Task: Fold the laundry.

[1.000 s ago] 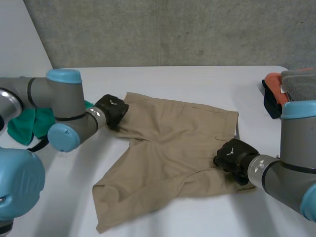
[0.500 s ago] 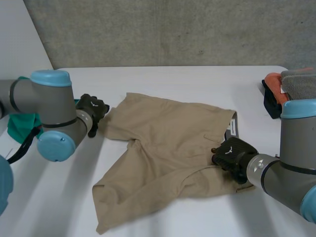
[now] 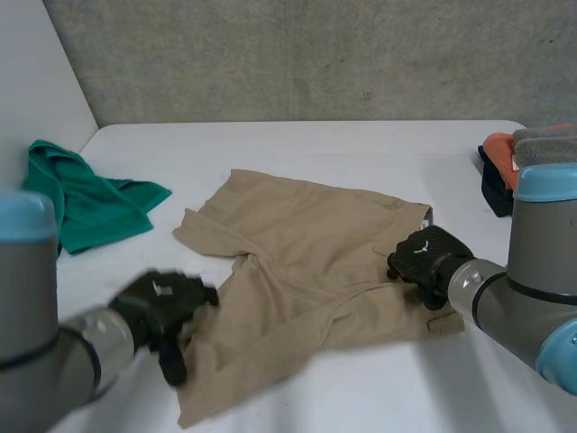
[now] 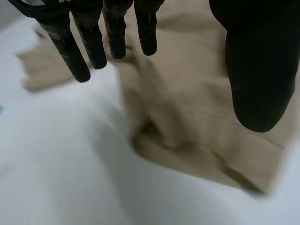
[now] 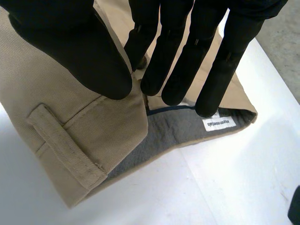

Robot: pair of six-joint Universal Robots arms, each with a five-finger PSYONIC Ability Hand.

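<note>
Khaki shorts [image 3: 306, 262] lie spread on the white table [image 3: 361, 149], one leg pointing toward the near left. My left hand [image 3: 162, 308] hovers open at that leg's near-left edge; in its wrist view the fingers [image 4: 93, 37] hang straight above the khaki cloth [image 4: 187, 93], with the thumb held apart. My right hand [image 3: 428, 255] is at the shorts' right edge. There its thumb [image 5: 75, 51] and straight fingers pinch the waistband [image 5: 61, 117] beside a belt loop, and the grey lining [image 5: 187, 122] with a label is turned up.
A green cloth [image 3: 86, 203] lies crumpled at the table's far left. A stack of folded cloths, orange, black and grey [image 3: 527, 158], sits at the far right edge. A concrete wall runs behind the table.
My left hand has let go of the shorts' far-left corner, opened, and swung to the near left by the leg. The right hand kept its pinch and shifted slightly away.
</note>
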